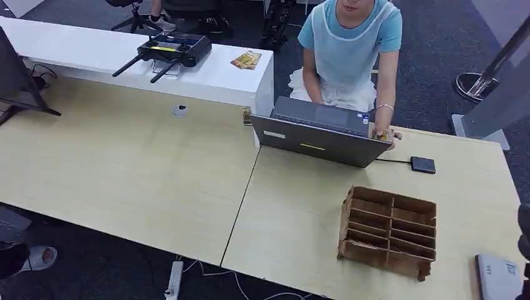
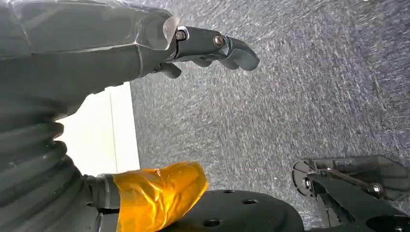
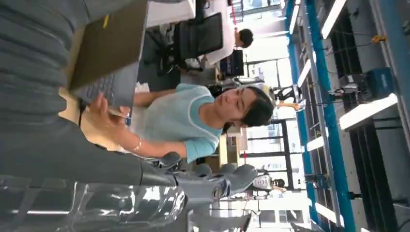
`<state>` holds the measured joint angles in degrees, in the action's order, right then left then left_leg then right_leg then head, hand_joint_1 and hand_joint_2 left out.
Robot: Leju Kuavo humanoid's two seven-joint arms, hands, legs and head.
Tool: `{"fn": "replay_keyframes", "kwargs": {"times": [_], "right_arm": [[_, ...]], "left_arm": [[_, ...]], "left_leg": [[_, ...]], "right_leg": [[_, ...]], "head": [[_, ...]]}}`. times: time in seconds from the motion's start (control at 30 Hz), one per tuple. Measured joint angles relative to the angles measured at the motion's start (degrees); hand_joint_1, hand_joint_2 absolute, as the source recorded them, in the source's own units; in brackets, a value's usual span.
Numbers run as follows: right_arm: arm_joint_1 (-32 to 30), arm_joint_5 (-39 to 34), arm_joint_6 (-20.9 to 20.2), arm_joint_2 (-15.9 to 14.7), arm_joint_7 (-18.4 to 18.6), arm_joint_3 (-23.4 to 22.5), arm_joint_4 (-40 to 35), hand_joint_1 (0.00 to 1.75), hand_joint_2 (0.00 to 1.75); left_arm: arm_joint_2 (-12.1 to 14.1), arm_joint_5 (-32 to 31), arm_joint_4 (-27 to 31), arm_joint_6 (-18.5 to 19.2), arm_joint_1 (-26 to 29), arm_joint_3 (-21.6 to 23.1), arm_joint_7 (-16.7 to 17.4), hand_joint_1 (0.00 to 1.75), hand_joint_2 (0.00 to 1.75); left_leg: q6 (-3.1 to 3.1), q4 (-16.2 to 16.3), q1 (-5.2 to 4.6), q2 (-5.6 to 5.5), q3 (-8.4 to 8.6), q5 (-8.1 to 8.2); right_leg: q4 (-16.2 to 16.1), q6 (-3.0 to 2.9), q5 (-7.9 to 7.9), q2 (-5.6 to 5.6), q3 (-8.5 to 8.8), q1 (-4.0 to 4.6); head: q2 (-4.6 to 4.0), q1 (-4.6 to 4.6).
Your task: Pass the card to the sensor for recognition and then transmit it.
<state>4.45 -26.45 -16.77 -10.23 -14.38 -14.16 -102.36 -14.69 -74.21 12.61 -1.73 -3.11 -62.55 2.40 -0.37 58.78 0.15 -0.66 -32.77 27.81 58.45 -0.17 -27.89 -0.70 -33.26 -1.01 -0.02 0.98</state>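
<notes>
A person sits behind the grey laptop (image 1: 319,134) and holds a small yellowish card (image 1: 382,135) at its right corner. The black square sensor (image 1: 423,165) lies on the wooden table (image 1: 156,181) just right of the laptop, with a cable running to it. My left hand (image 2: 208,46) hangs over grey carpet, fingers stretched out and holding nothing. My right hand (image 3: 208,181) is raised beside the table with its fingers loosely spread and nothing in them, well apart from the person's hand (image 3: 104,113) at the laptop (image 3: 109,53).
A brown cardboard organiser (image 1: 387,231) with several slots stands near the table's front right. A white device (image 1: 497,278) lies at the front right corner. On the white counter (image 1: 94,56) behind sit a black remote controller (image 1: 172,50) and more cards (image 1: 246,60).
</notes>
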Motion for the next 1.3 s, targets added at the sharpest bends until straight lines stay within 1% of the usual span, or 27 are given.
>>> {"fn": "replay_keyframes", "kwargs": {"times": [0.07,0.13,0.23,0.3,0.33,0.4,0.5,0.63,0.7,0.8,1.0,1.13,1.3], "right_arm": [[-3.27,0.51,-1.33,0.81,-0.87,0.02,-2.4,0.0,1.75],[-6.75,3.33,-1.15,1.81,-1.75,0.39,-4.67,0.0,1.75],[-10.16,8.06,1.48,2.58,-2.69,1.4,-6.27,0.0,1.75],[-13.02,14.65,4.2,2.8,-4.23,2.84,-7.57,0.0,1.75],[-14.33,16.74,5.03,2.82,-5.18,3.67,-8.23,0.0,1.75],[-16.36,18.01,6.32,3.17,-6.25,4.83,-9.13,0.0,1.75],[-18.84,19.83,8.58,3.96,-6.91,6.03,-10.07,0.0,1.75],[-21.38,24.83,10.78,4.66,-8.77,7.41,-10.86,0.0,1.75],[-22.09,24.22,10.67,4.83,-9.51,7.65,-11.03,0.0,1.75],[-22.6,23.63,9.93,5.31,-9.07,7.67,-11.12,0.0,1.75],[-23.41,25.88,8.83,5.75,-9.29,8.28,-10.79,0.0,1.75],[-23.78,27.19,9.16,6.06,-9.46,8.74,-10.38,0.0,1.75],[-23.83,26.25,10.47,7.02,-9.46,8.79,-9.55,0.0,1.75]], "left_arm": [[-0.02,0.24,0.0,-0.18,0.01,-0.35,-0.04,0.0,1.75],[-0.04,0.33,0.0,-0.44,0.02,-0.81,-0.09,0.0,1.75],[-0.13,0.48,0.0,-0.85,0.04,-1.1,-0.09,0.0,1.75],[-0.2,0.83,0.0,-1.05,0.06,-1.53,-0.17,0.0,1.75],[-0.26,0.88,0.0,-1.16,0.09,-1.77,-0.46,0.0,1.75],[-0.35,1.01,0.0,-1.35,0.14,-2.12,-1.0,0.0,1.75],[-0.44,1.18,0.0,-1.4,0.26,-2.56,-1.51,0.0,1.75],[-0.5,1.18,0.0,-1.55,0.29,-2.98,-1.51,0.0,1.75],[-0.55,1.16,0.0,-1.55,0.29,-3.22,-1.44,0.0,1.75],[-0.61,1.18,0.0,-2.1,0.28,-3.56,-1.27,0.0,1.75],[-0.66,1.18,0.0,-2.25,0.28,-3.91,-1.4,0.0,1.75],[-0.81,1.25,0.0,-2.01,0.28,-4.07,-1.38,0.0,1.75],[-0.9,0.4,0.0,-1.99,0.27,-4.09,-1.22,0.0,1.75]], "left_leg": [[0.01,-0.01,0.01,0.01,0.0,0.01],[0.02,-0.01,0.03,0.01,0.01,0.02],[0.02,-0.01,0.06,0.01,-0.01,0.02],[0.02,-0.01,0.06,0.03,-0.01,0.02],[0.02,-0.01,0.06,0.06,-0.01,0.02],[0.02,-0.01,0.06,0.06,0.01,0.02],[0.02,-0.01,0.06,0.07,0.0,0.02],[0.02,-0.01,0.06,0.09,0.01,0.02],[0.02,-0.01,0.06,0.1,0.01,0.02],[0.02,-0.01,0.06,0.12,0.02,0.02],[0.02,-0.01,0.06,0.14,0.02,0.02],[0.02,-0.01,0.06,0.15,0.02,0.02],[0.02,-0.01,0.06,0.16,0.02,0.02]], "right_leg": [[0.0,-0.02,-0.02,0.01,0.0,0.02],[0.0,-0.03,-0.03,0.01,0.0,0.05],[0.0,-0.04,-0.03,0.0,0.01,0.07],[0.0,-0.04,-0.03,0.02,0.01,0.07],[0.0,-0.04,-0.03,0.05,0.01,0.07],[-0.01,-0.04,-0.03,0.05,0.01,0.07],[-0.01,-0.04,-0.03,0.05,0.01,0.07],[-0.01,-0.04,-0.03,0.06,0.01,0.07],[-0.01,-0.04,-0.03,0.06,0.01,0.07],[-0.01,-0.04,-0.03,0.07,0.01,0.07],[-0.01,-0.04,-0.03,0.07,0.01,0.07],[-0.01,-0.04,-0.03,0.08,0.01,0.07],[-0.01,-0.04,-0.03,0.08,0.01,0.07]], "head": [[0.0,0.0],[0.0,0.0],[0.0,0.0],[0.0,0.0],[0.0,0.0],[0.0,0.0],[0.0,0.0],[0.0,0.0],[0.0,0.0],[0.0,0.0],[0.0,0.0],[0.0,0.0],[0.0,0.0]]}}
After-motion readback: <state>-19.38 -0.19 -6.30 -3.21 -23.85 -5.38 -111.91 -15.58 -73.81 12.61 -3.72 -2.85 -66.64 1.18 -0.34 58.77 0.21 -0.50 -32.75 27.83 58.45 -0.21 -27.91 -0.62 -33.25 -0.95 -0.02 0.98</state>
